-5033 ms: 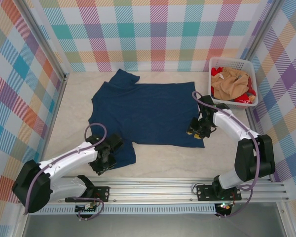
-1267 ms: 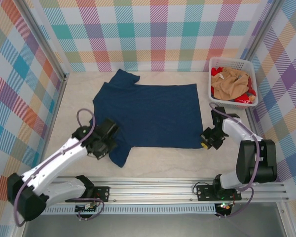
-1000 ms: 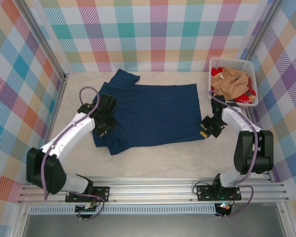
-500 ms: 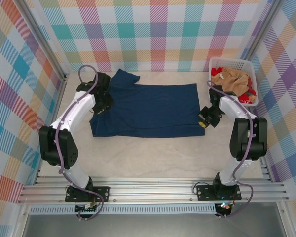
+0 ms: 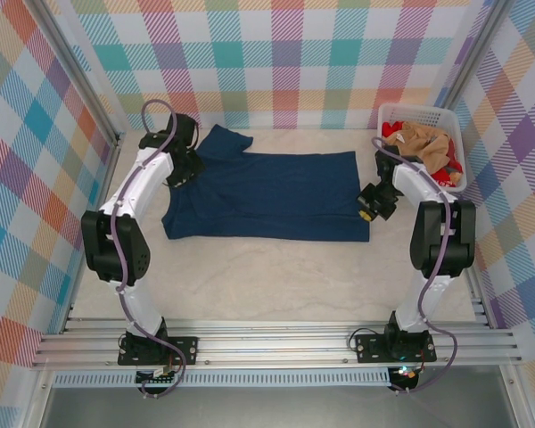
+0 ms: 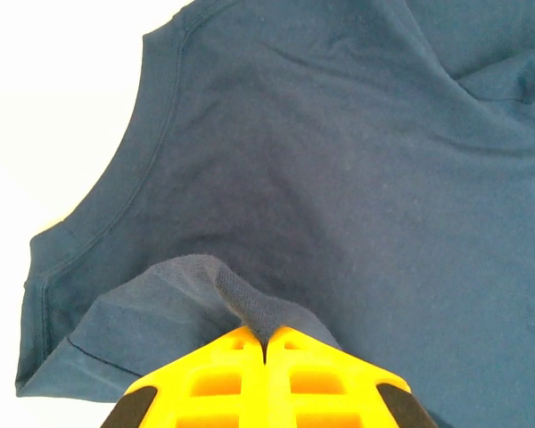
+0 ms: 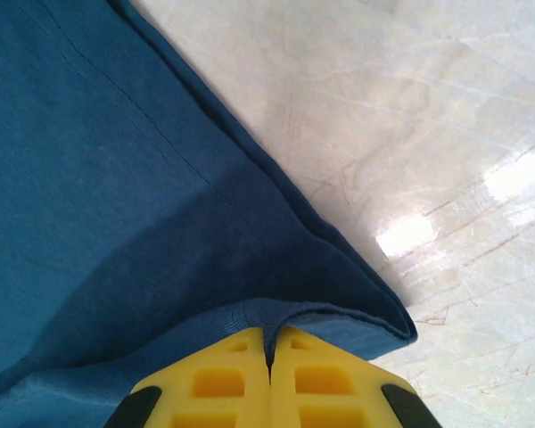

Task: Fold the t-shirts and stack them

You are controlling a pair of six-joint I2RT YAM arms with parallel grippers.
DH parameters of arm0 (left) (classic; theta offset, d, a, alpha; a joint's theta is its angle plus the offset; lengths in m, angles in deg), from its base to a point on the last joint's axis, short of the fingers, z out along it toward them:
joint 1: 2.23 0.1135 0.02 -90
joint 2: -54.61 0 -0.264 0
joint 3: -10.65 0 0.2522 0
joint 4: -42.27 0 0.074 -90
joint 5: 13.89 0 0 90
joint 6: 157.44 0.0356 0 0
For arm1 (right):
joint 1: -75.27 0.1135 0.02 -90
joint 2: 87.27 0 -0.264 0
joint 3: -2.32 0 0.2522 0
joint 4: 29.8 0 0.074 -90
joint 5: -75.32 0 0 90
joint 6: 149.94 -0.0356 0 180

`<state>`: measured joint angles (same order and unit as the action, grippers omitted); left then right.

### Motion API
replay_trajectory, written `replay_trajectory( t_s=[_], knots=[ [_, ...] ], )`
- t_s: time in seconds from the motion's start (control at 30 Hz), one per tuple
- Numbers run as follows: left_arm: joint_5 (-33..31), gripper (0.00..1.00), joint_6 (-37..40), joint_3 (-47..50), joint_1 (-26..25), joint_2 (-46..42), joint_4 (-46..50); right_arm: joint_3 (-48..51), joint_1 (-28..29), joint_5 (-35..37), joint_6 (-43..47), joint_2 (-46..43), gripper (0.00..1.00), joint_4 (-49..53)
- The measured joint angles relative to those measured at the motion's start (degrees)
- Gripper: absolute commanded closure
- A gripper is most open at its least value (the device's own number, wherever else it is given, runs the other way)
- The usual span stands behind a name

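Two grippers, both clamped on cloth: left gripper (image 6: 266, 343) on a raised fold by the sleeve, right gripper (image 7: 269, 343) at the hem corner. One navy t-shirt (image 5: 263, 196), a doubled-over wide band, lies mid-table (image 5: 276, 276). One basket (image 5: 385, 120) at far right holds a tan shirt (image 5: 419, 143) and a red shirt (image 5: 444, 174).

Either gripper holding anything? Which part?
Both pinch the navy t-shirt: left gripper on a folded-over edge by the sleeve, right gripper on the hem near its corner.

The pale table (image 5: 276, 276) carries a folded navy t-shirt (image 5: 267, 196) and a white basket (image 5: 419, 109).
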<state>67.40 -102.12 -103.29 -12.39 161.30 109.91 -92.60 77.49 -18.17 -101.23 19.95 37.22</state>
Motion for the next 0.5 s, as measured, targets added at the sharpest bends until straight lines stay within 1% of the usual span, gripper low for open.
replay_trajectory(
  t_s=[0.5],
  knots=[
    [-2.8, 1.0, 1.7, -6.8, 1.6, 5.9, 0.3, -7.5, 0.0, 0.1, 0.1, 4.9, 1.0, 0.4]
  ],
)
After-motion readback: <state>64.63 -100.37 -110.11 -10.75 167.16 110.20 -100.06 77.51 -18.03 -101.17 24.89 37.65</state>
